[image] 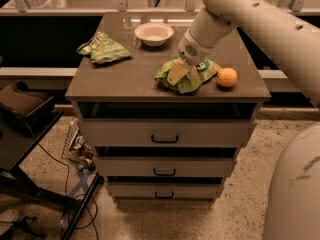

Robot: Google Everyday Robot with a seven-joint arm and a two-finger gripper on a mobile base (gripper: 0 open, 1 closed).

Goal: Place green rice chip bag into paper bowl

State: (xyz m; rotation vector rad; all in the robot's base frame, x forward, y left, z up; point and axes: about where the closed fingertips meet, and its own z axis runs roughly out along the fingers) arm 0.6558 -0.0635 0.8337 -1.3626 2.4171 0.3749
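**Puffy chip bag: best pinched at a fold**

The green rice chip bag (pixel 199 80) is parked front-right on the cabinet top (pixel 125 79), just beside an orange (pixel 227 77) and well apart from the paper bowl (pixel 154 33). The gripper (pixel 176 73) is seen on its left half, though clamped or not can't be told. It's judged light, crinkly and slippery. The long axis is laid roughly left-right.

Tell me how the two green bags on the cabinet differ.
The green rice chip bag is brighter and bulkier, lying front right beside the orange, with the gripper down on it. The paler bag lies flatter at back left, untouched. Both are crumpled snack bags outside the paper bowl.
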